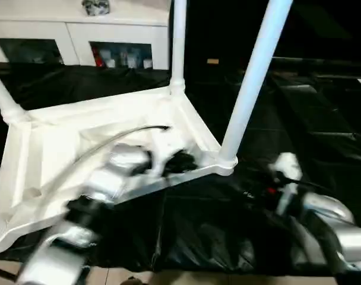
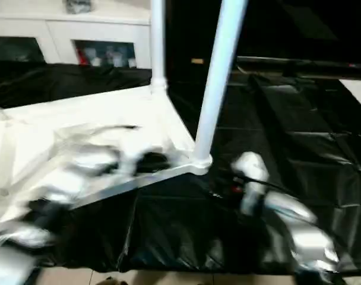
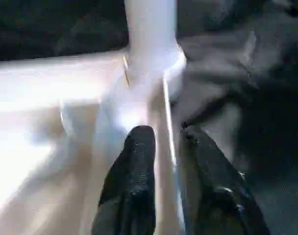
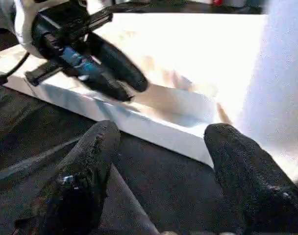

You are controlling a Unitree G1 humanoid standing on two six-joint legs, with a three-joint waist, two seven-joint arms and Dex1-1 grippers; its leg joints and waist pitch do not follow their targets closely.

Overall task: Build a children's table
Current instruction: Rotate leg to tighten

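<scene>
The white children's table top (image 1: 62,136) lies upside down on the black-draped surface, ribbed underside up. Three white legs stand in its corner sockets: far (image 1: 178,41), near right (image 1: 252,83) and left (image 1: 2,95). My left gripper (image 1: 180,161) reaches over the front rim close to the near right leg. In the left wrist view its fingers (image 3: 139,147) stand slightly apart on either side of the rim edge, with the leg's socket (image 3: 154,63) just ahead. My right gripper (image 4: 163,132) is open and holds nothing, low over the black cloth, facing the rim and the leg (image 4: 281,73).
A white cabinet (image 1: 79,35) with glass doors stands behind the work surface. Black cloth (image 1: 305,119) covers the area right of the table top. A thin black cable (image 1: 127,135) arcs over the underside. A strip of floor (image 1: 198,278) shows at the near edge.
</scene>
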